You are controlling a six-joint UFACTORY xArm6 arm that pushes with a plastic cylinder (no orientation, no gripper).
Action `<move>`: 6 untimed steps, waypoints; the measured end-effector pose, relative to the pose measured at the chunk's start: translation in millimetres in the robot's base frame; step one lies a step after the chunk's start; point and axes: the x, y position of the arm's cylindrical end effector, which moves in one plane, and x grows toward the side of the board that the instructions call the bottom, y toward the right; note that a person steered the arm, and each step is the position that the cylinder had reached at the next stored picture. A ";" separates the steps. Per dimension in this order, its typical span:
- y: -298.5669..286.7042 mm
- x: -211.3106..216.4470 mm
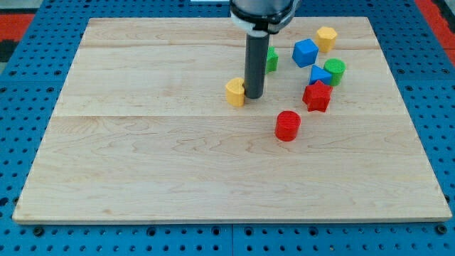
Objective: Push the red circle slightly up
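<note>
The red circle [287,125] is a short red cylinder right of the board's middle. My tip [254,96] stands above and to the left of it, with a clear gap between them. The tip touches or nearly touches the right side of a yellow block [234,92].
A red star-like block [317,95] lies up and right of the red circle. Further up are a blue triangular block [319,74], a green cylinder [334,70], a blue cube [305,52], a yellow hexagonal block [326,38] and a green block [271,59] partly behind the rod. The wooden board [142,156] rests on a blue pegboard.
</note>
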 end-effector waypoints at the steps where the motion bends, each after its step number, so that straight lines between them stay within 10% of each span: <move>1: -33.4 87.1; 2: -9.9 120.0; 6: 72.9 -3.6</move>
